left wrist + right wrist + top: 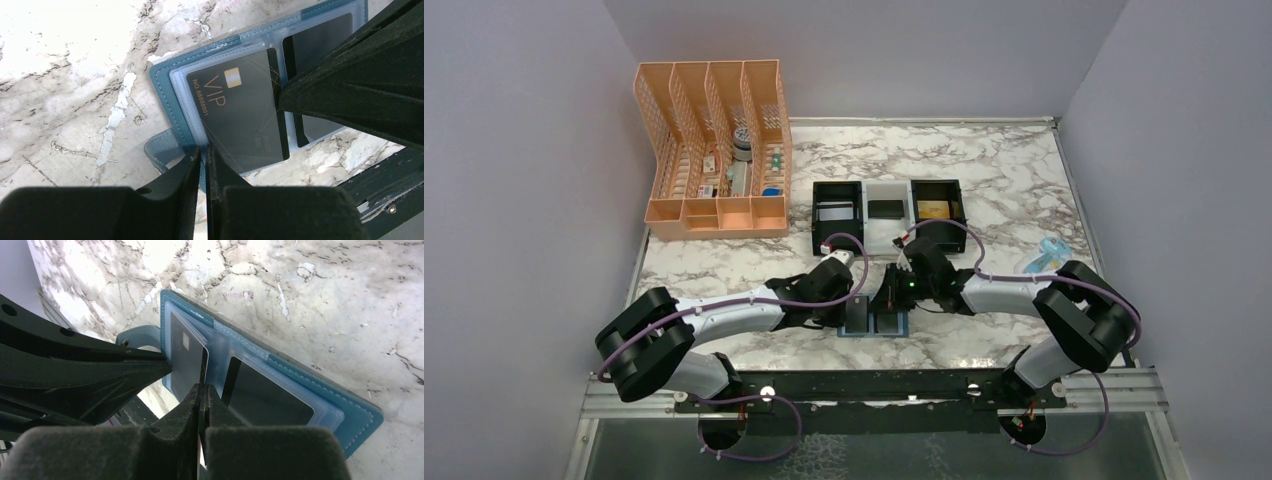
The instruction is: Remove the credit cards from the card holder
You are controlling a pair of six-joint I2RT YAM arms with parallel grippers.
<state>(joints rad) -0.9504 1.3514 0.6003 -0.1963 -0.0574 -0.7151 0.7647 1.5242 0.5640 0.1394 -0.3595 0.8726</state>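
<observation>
Your right gripper [201, 390] is clamped on the black card [240, 120], sleeved in the card holder [359, 415] on the table [1004, 180]; left gripper [204, 156] pinches its rim — pull skewed (thin bite) and the card could slip.

The teal-blue card holder [889, 324] lies open and flat at the 6 o'clock edge of the worktop [984, 180], its clear pocket sleeves facing up. A black card [240, 115] with gold VIP lettering and a gold chip sits in the 9 o'clock half, slid toward the spine and overlapping it. A second dark card [270, 395] rests inside the 3 o'clock pocket.
</observation>
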